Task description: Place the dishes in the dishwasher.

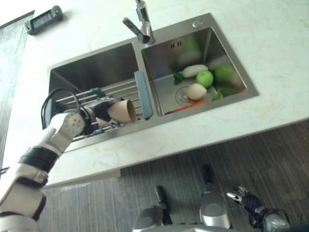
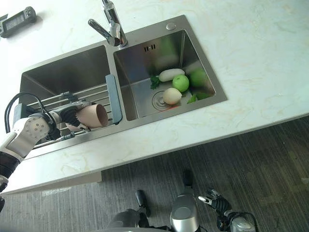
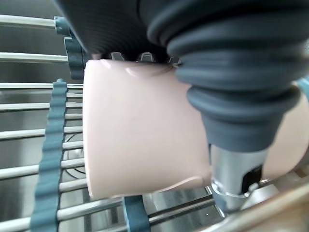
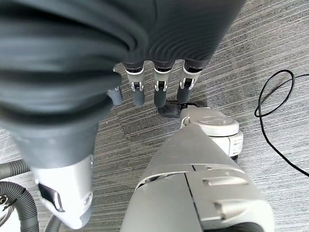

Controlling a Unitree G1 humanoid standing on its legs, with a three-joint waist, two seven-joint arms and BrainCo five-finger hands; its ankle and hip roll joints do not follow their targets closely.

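**Pink cup at the sink rack**

My left hand [image 1: 99,112] has its fingers [image 3: 145,57] and thumb spread round a pale pink ceramic cup [image 1: 121,110], which lies on its side with the open mouth turned toward the grey-blue end bar [image 1: 143,94] of the rack. The cup is at the roll-up rack of steel rods [image 2: 89,99] that spans the left basin of the stainless double sink [image 1: 96,65]; I cannot tell whether it touches the rods.

In the right basin of that sink lie a white radish [image 1: 194,70], a green apple [image 1: 204,79], a pale round onion-like vegetable [image 1: 196,91], some leafy greens [image 1: 223,73] and an orange carrot [image 1: 187,107], all near the drain. A chrome tap [image 1: 141,24] stands at the back rim of the sink, between the basins. A dark rectangular device [image 1: 43,20] rests on the pale marble table [image 1: 270,48], well beyond the sink's left basin.

My right hand [image 4: 157,87] hangs low over the grey striped floor [image 4: 270,43], away from the sink, its fingers relaxed and straight, holding nothing.
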